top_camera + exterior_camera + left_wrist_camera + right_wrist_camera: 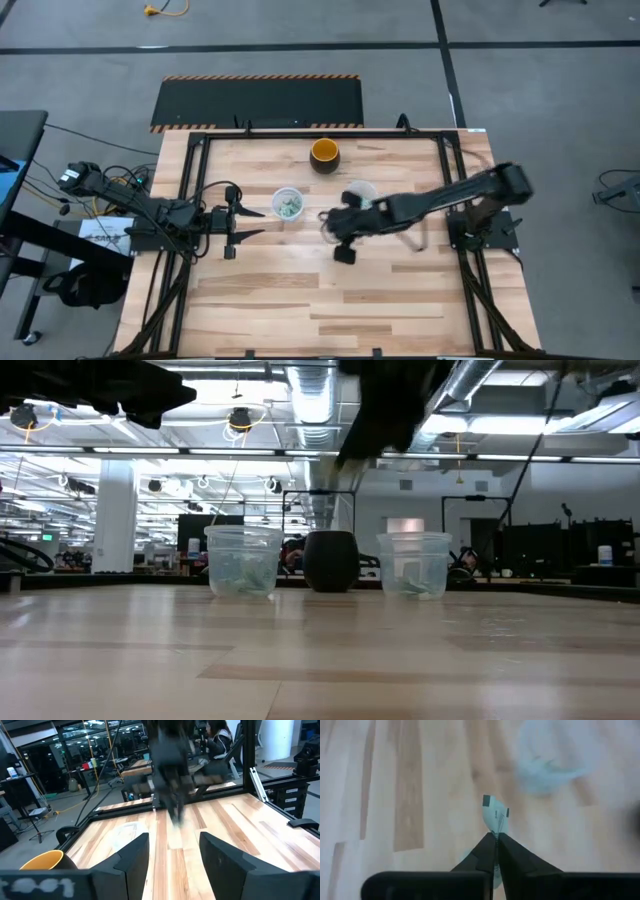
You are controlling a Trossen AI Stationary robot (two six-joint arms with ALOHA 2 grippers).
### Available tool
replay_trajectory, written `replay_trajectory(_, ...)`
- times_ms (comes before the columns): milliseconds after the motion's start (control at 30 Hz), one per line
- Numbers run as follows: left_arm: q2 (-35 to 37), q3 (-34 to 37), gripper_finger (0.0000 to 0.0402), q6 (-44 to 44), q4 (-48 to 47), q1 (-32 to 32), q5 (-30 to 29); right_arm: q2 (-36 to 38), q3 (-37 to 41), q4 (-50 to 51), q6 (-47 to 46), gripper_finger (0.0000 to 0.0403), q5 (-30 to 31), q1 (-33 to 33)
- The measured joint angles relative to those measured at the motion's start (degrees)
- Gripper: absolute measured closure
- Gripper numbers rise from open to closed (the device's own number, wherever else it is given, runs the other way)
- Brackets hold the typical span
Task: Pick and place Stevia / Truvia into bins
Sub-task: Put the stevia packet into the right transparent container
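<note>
Waiting at the table's left edge, the left gripper (248, 223) hangs with fingers partly open, empty. Just right of it stands a clear cup (288, 203) with sachets inside. The orange-inside bowl (325, 153) sits behind. The second cup (362, 192) stands beside the right arm. The right gripper (496, 836), above mid-table, pinches a sachet (495, 813); its long axis runs straight out from the fingertips.

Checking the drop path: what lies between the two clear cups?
In the low view, the dark-rimmed bowl shows between the left cup and right cup; the high view places it farther back.
</note>
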State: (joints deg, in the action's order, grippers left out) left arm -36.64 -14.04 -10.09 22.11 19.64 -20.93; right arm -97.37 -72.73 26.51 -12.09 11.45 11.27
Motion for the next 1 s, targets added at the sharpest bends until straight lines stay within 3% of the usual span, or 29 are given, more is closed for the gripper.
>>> replay_trajectory(233,0.0,0.0,0.0235,0.0,0.0,0.0,0.0,14.9,-0.1,13.7,3.6,0.0399,12.3,-1.7)
replay_trajectory(367,0.0,0.0,0.0235,0.0,0.0,0.0,0.0,17.9,-0.1,17.6,3.6,0.0394,12.7,-4.0)
replay_trajectory(567,0.0,0.0,0.0235,3.0,0.1,0.0,-1.8,16.5,-0.1,23.3,5.5,0.0399,12.3,-8.0)
replay_trajectory(767,0.0,0.0,0.0235,5.3,-0.4,0.0,-7.4,14.5,-0.2,23.8,9.1,0.0397,4.9,-13.3)
replay_trajectory(1000,0.0,0.0,0.0235,5.3,-1.0,0.0,-8.0,12.4,-0.1,24.1,14.0,0.04,-2.7,-19.1)
